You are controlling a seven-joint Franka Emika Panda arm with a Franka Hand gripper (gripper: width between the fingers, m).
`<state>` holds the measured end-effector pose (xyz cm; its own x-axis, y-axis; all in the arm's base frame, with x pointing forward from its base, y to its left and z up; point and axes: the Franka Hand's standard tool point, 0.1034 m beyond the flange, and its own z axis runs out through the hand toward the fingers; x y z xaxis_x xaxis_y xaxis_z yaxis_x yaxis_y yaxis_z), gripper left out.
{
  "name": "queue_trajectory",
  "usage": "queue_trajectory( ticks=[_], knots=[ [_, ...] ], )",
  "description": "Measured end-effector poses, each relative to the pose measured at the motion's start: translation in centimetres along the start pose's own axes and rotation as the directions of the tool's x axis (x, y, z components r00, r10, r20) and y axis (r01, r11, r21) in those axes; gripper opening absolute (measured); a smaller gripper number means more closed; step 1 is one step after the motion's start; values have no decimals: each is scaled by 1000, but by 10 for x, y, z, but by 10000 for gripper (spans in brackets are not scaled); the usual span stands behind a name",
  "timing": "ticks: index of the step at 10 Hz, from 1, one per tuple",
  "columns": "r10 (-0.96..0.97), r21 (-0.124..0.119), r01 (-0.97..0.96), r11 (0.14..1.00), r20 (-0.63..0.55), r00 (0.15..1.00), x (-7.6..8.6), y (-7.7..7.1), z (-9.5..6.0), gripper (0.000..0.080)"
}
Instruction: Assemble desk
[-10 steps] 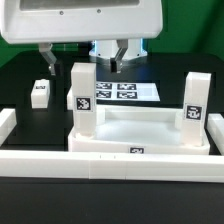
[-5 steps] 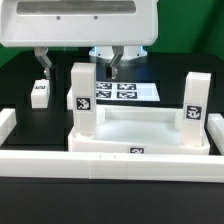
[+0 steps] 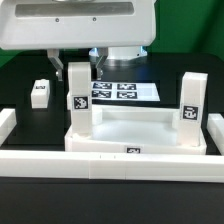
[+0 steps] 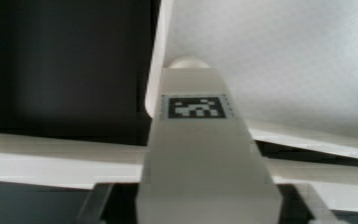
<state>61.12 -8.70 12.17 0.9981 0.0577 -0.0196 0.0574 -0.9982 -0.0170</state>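
Note:
The white desk tabletop (image 3: 140, 128) lies rim up behind the front rail. Two white square legs stand upright on it: one at the exterior view's left (image 3: 78, 98) and one at the right (image 3: 190, 100), each with a tag. A third leg (image 3: 40, 92) lies loose on the black table at the left. My gripper (image 3: 78, 70) is closed on the top of the left leg, with one finger on each side. In the wrist view this leg (image 4: 197, 130) runs between the fingers of the gripper (image 4: 197, 205).
The marker board (image 3: 125, 90) lies flat behind the tabletop. Low white border rails run along the front (image 3: 100, 160), the left (image 3: 6, 125) and the right (image 3: 217, 130). The robot's white body (image 3: 80, 25) hangs over the back.
My gripper has moved down a little and closed on the left upright leg. The tabletop and its two upright legs have shifted slightly to the left.

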Motion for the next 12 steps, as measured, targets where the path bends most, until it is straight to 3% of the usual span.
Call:
queue_trajectory(
  ticks=[3, 5, 7, 9, 12],
  knots=[
    [112, 2, -112, 994, 0, 994, 0, 0, 0, 289],
    [271, 21, -271, 962, -2, 963, 0, -2, 1, 290],
    [494, 36, -494, 869, 3, 869, 1, -6, 1, 290],
    [697, 54, -697, 715, 24, 717, 0, -9, 2, 290],
    [861, 63, -862, 503, 53, 506, 2, -15, 2, 290]
  ],
)
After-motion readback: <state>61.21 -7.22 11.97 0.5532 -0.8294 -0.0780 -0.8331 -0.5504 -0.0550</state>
